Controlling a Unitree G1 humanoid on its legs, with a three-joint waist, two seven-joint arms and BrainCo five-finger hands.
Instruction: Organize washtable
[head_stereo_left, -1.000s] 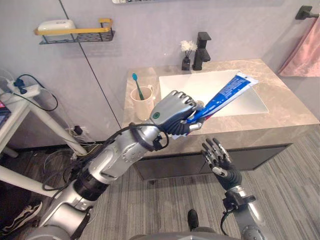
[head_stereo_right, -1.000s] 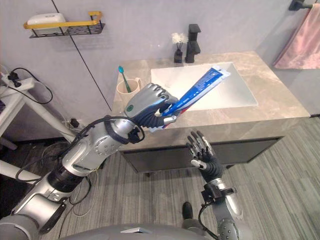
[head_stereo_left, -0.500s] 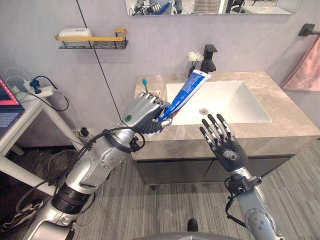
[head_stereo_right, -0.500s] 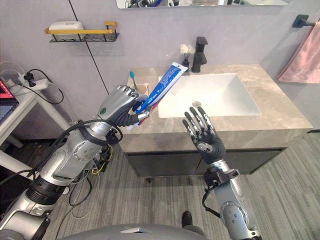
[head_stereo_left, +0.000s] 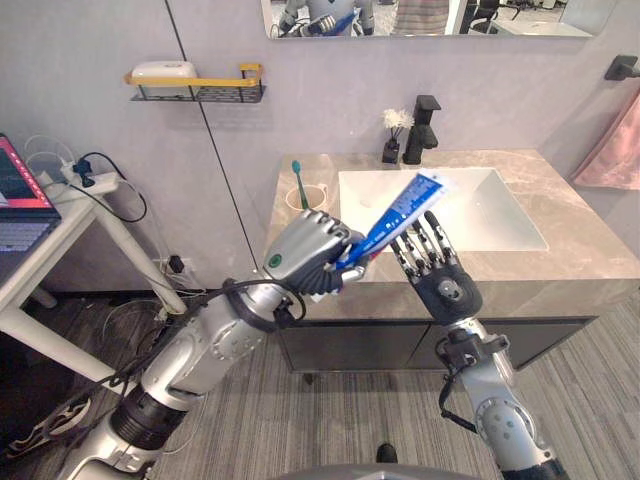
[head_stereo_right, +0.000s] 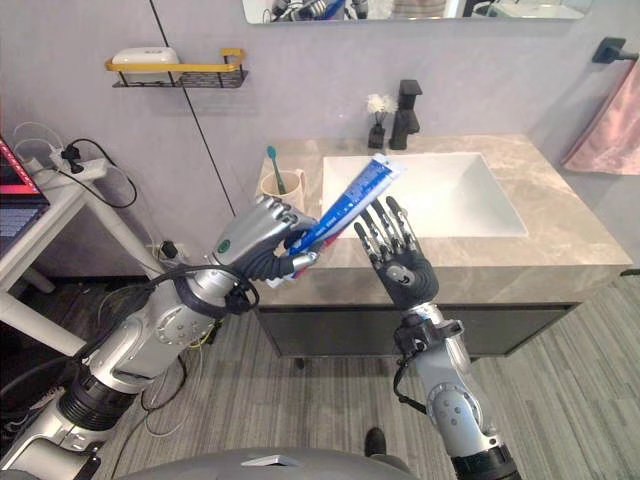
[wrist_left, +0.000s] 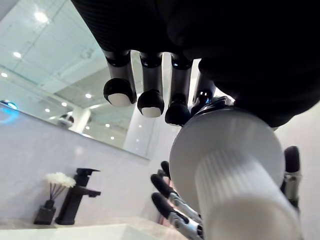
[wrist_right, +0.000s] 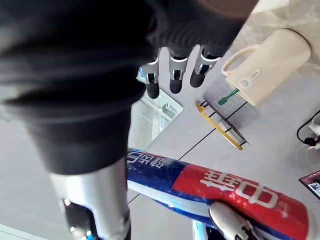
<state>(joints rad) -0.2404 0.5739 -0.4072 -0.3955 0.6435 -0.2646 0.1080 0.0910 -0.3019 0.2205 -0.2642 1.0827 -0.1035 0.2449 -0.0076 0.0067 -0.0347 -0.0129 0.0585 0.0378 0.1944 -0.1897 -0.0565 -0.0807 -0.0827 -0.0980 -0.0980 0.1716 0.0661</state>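
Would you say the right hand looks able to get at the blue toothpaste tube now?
Probably yes: the right hand is open right beside the blue toothpaste tube, whose upper half sticks out free of the left hand curled round its lower end.

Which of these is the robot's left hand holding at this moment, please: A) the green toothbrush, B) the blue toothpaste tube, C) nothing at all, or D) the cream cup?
B: the left hand has its fingers curled round the blue toothpaste tube, while the green toothbrush stands in the cream cup on the counter and the right hand is held open beside the tube.
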